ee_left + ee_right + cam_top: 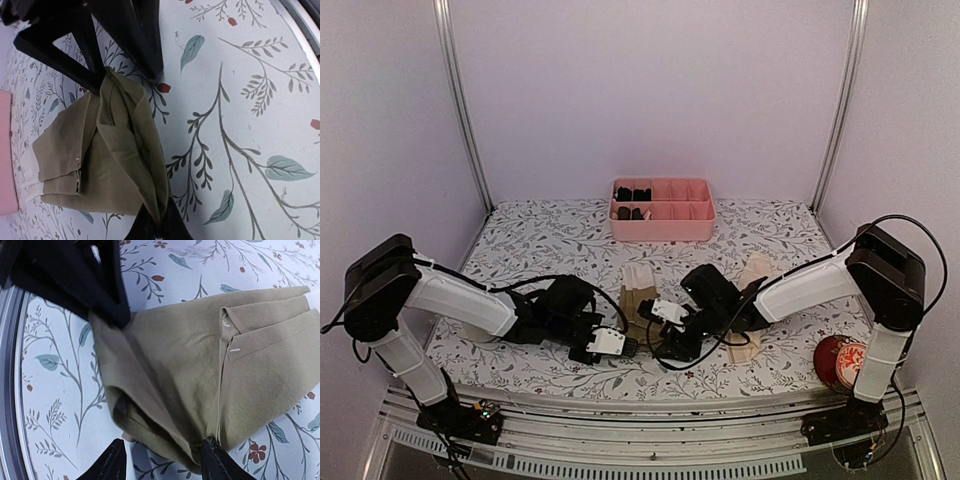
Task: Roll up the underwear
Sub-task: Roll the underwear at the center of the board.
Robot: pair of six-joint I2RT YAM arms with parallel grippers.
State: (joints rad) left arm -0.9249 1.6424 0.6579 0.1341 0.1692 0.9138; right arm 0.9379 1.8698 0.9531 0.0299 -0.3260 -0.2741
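The olive-brown underwear [638, 300] with its cream-white band lies on the table between my two grippers. My left gripper [612, 345] is shut on a raised fold of this underwear [120, 160]; the wrist view shows its jaws [159, 221] pinching the fold's edge. My right gripper [670, 337] stands open, and the near folded end of the olive underwear [200, 370] bulges between its jaws [162, 462], touching the right finger [220, 465]. The pale peach underwear [756, 268] lies to the right, partly under the right arm.
A pink compartment tray [660, 225] holding small black bundles stands at the back centre. A red round object [838, 362] sits at the near right by the right arm's base. The table's front rail [640, 410] runs just in front of both grippers.
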